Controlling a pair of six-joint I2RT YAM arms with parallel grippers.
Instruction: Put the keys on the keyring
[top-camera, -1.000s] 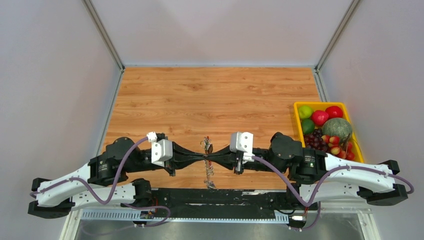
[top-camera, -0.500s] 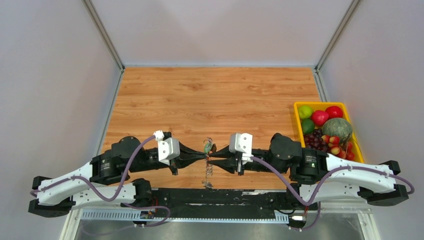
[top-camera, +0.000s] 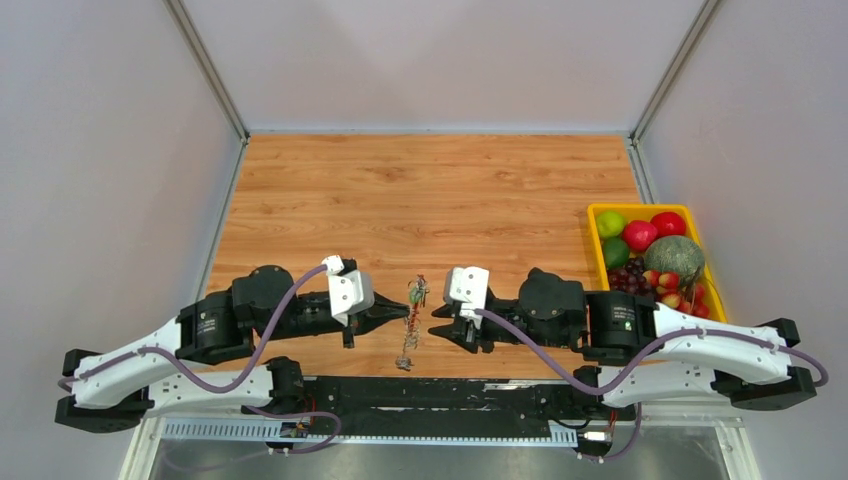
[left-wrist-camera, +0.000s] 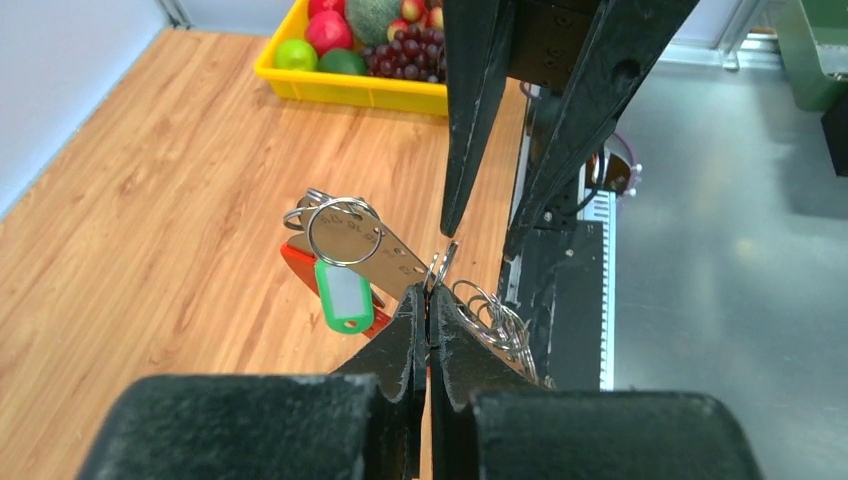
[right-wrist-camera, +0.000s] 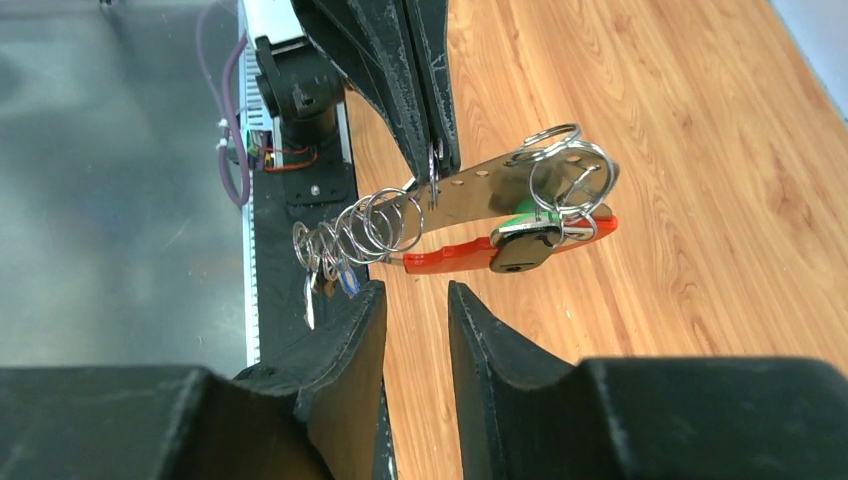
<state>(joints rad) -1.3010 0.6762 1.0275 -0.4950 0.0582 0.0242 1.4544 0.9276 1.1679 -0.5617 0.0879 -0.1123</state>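
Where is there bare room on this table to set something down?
The table is bare from its back edge to mid-depth, left of the fruit tray. The front middle is crowded: the left gripper and right gripper flank the keyring.

No legible text or labels.

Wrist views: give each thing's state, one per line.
Left gripper: jaws shut on the keyring.
Right gripper: jaws open, empty, just short of the keyring.
Keyring: held by the left gripper, chain dangling.
Keys: hanging at the chain's end.
Tray: full of fruit.
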